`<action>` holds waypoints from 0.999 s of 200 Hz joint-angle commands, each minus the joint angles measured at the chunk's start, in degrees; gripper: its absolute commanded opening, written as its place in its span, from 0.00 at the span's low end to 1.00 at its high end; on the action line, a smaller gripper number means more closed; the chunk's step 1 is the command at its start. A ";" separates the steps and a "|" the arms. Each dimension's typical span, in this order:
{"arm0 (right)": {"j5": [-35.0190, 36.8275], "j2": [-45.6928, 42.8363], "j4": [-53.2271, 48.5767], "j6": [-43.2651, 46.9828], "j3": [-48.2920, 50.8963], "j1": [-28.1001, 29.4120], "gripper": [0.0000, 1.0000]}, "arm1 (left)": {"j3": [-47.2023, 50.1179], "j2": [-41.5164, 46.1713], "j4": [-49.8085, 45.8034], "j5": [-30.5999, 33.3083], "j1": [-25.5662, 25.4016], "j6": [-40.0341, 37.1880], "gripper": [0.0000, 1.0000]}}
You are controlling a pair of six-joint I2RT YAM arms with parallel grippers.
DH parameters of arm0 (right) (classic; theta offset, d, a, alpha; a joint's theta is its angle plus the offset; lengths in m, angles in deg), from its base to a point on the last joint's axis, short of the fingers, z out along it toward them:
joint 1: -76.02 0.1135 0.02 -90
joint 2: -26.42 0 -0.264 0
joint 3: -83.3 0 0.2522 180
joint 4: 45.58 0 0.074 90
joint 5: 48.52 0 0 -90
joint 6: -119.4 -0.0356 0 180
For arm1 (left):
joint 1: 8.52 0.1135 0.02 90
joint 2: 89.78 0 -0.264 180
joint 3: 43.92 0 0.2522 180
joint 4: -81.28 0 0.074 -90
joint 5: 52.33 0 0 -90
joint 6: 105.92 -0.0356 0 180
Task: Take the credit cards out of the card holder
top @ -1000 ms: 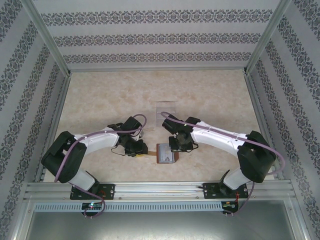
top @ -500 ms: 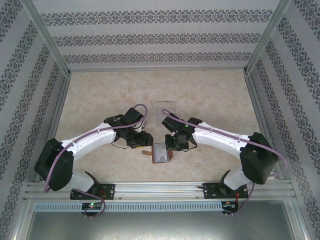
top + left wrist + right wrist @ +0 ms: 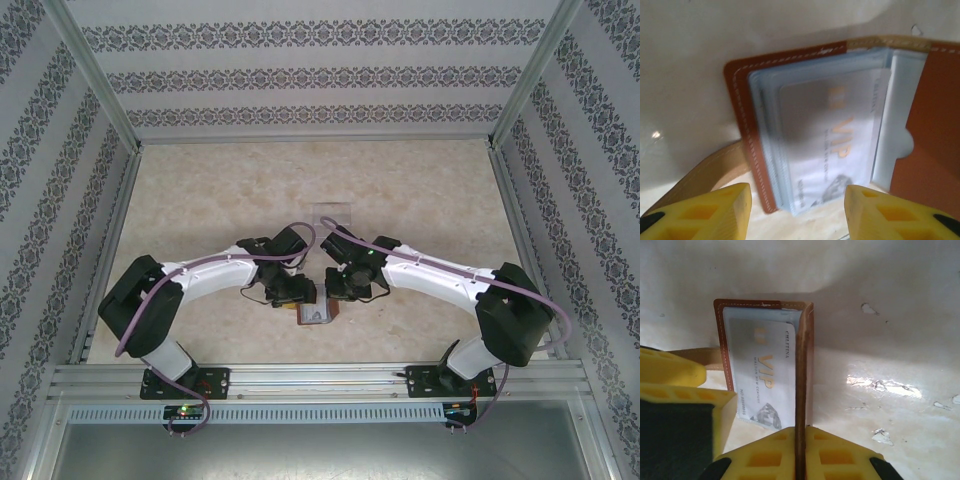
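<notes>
While the right gripper (image 3: 802, 447) pinches the upright flap of the card holder (image 3: 804, 365), the holder lies open near the table's (image 3: 200, 200) 6 o'clock edge, its long axis 12-to-6 in the right wrist view. The left wrist view adds clear sleeves (image 3: 765, 100) over the credit card (image 3: 830, 150), with the left gripper (image 3: 797, 210) jaws spread.

Brown card holder (image 3: 935, 125) open, credit card (image 3: 830, 145) seemingly inside

Credit card (image 3: 830, 145) in card holder (image 3: 740, 130), holder btwn L gripper (image 3: 796, 210) & R gripper (image 3: 801, 452)
</notes>
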 commanded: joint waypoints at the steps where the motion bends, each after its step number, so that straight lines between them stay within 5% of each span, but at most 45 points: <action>1: -0.83 0.22 1.04 -0.98 1.72 0.56 0.13 | 2.03 -1.29 4.78 0.00 -0.43 1.26 0.53; 82: 1.21 -0.18 -0.69 -0.20 3.09 0.22 0.17 | 2.99 -3.73 4.53 3.32 -0.25 -0.13 0.54; 200: 14.15 4.71 -10.64 3.39 2.87 -0.74 0.67 | 4.76 -4.01 4.66 2.67 0.28 -0.30 0.49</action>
